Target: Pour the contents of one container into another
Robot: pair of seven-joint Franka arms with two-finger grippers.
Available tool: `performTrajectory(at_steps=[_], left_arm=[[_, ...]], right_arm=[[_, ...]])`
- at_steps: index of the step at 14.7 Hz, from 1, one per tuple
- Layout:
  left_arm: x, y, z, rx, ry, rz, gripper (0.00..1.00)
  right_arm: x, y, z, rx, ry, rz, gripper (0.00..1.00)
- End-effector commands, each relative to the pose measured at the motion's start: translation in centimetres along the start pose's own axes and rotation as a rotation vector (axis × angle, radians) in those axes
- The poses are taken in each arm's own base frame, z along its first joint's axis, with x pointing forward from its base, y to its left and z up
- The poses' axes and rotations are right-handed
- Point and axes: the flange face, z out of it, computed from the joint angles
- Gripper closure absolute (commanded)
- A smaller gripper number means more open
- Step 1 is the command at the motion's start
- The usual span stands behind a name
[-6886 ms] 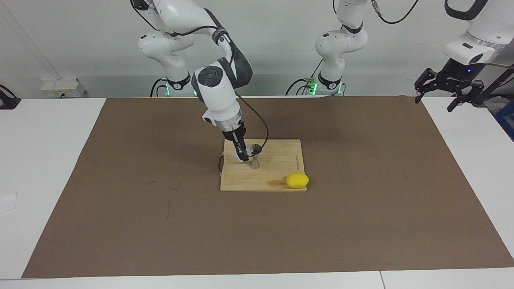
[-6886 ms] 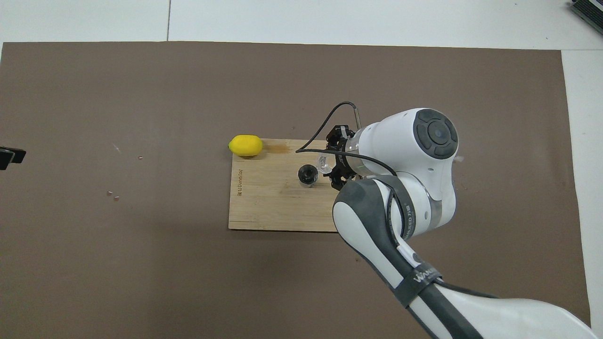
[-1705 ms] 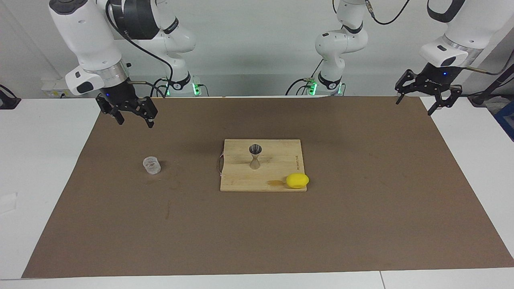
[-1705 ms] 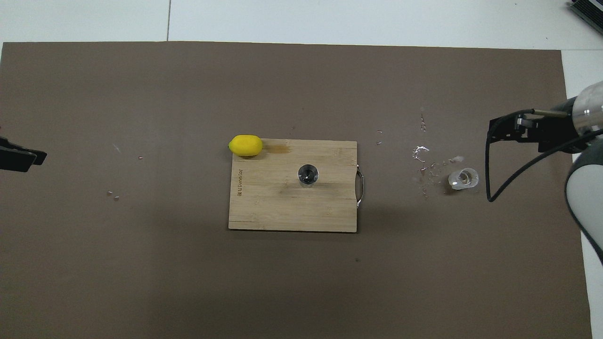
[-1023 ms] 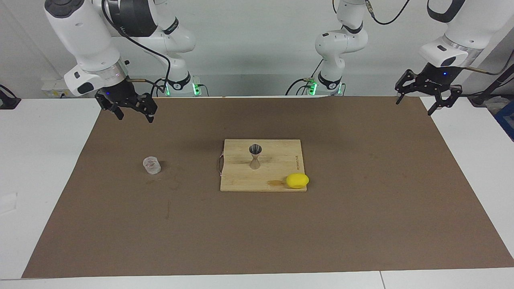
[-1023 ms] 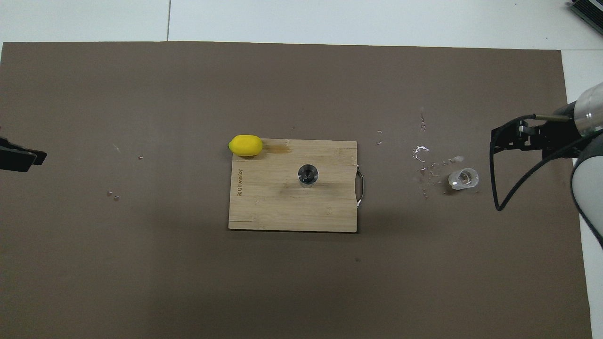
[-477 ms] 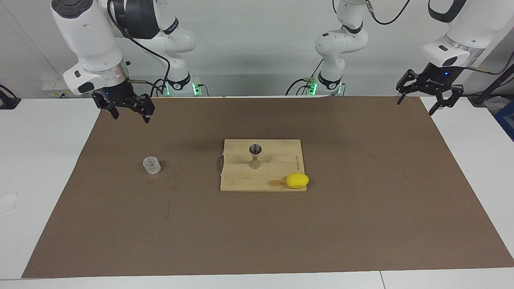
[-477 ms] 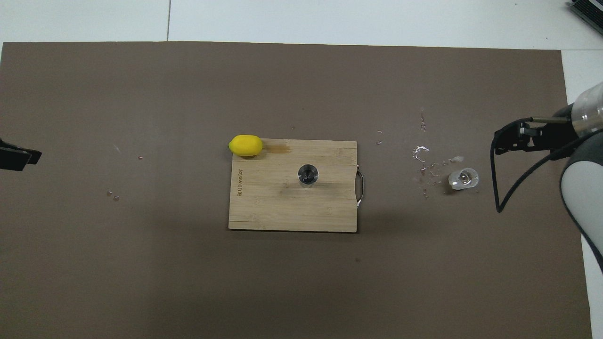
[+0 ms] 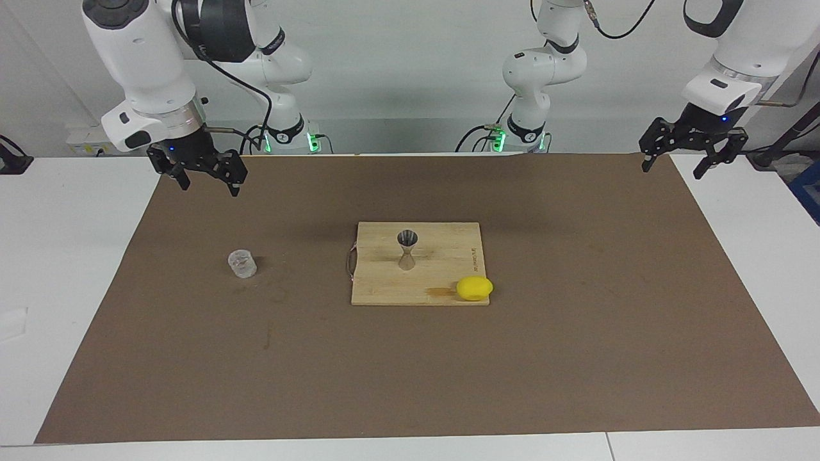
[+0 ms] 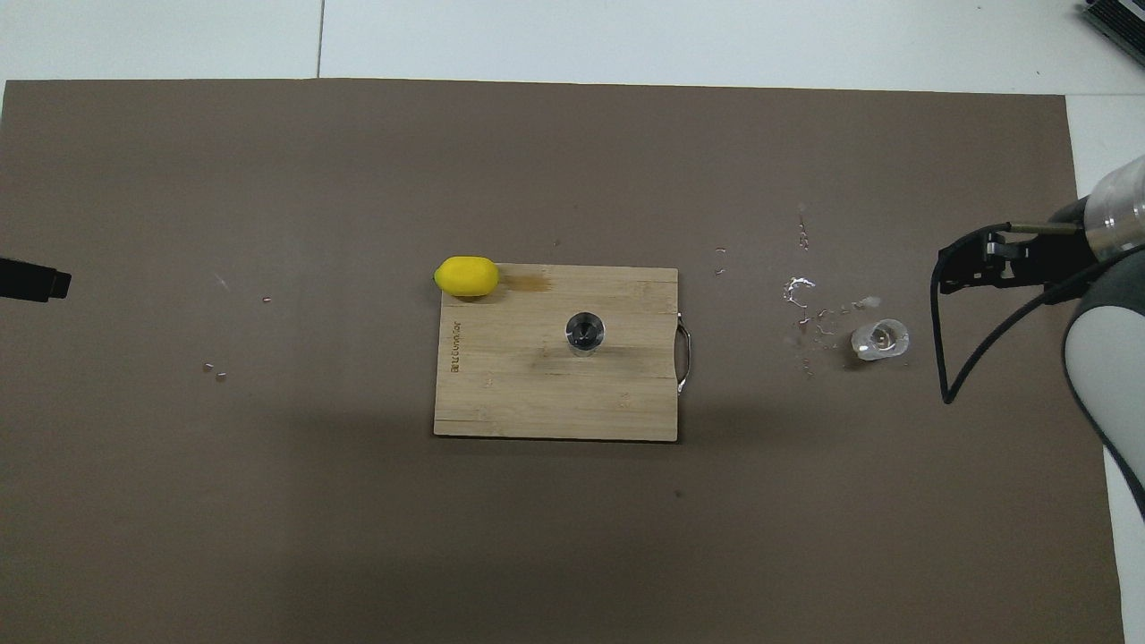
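The clear glass cup (image 9: 242, 264) stands upright on the brown mat toward the right arm's end; it also shows in the overhead view (image 10: 879, 340). The metal jigger (image 9: 407, 248) stands upright on the wooden board (image 9: 448, 259), also seen from above (image 10: 584, 333). My right gripper (image 9: 206, 184) is open and empty, raised over the mat toward the right arm's end, apart from the cup; it shows in the overhead view (image 10: 962, 268). My left gripper (image 9: 671, 169) is open and empty, raised over the mat's corner at the left arm's end; only its tip (image 10: 31, 282) shows from above.
A yellow lemon (image 9: 475, 288) lies at the board's corner (image 10: 466, 276), farther from the robots than the jigger. Small wet drops (image 10: 801, 291) lie on the mat between the cup and the board (image 10: 537, 402). White table borders the mat.
Earlier my right gripper held the cup tilted at the jigger; the cup now stands on the mat and the gripper has let go and withdrawn. The left gripper has shifted slightly in the last half second.
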Motion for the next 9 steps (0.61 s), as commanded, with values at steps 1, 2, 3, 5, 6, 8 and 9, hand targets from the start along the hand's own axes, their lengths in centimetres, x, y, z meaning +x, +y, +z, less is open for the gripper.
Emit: performTrajectory(at_steps=[1,2,3,5,6,8,9], left_arm=[[0.0,0.6,-0.1,0.022,-0.003,-0.014,0.00],[0.2,1.4,-0.1,0.021,-0.004,-0.001,0.00],[0.5,2.1,-0.1,0.021,-0.004,0.012,0.00],[0.8,3.4,-0.1,0.020,-0.005,0.023,0.00],[1.1,4.4,-0.2,0.019,0.000,0.000,0.00],[1.5,5.8,0.0,0.020,0.003,-0.044,0.00],[1.6,6.3,0.0,0.019,0.003,-0.041,0.00]], right_arm=[[-0.2,0.0,-0.1,-0.006,-0.002,-0.031,0.00],[-0.2,0.0,-0.1,-0.005,-0.002,-0.031,0.00],[-0.2,-0.1,-0.1,-0.005,-0.002,-0.033,0.00],[-0.2,0.0,-0.1,-0.001,-0.003,-0.031,0.00],[-0.2,-0.1,-0.1,0.019,-0.005,-0.029,0.00],[-0.2,0.1,-0.1,0.028,-0.006,-0.023,0.00],[-0.1,0.1,-0.1,0.029,-0.003,-0.021,0.00]])
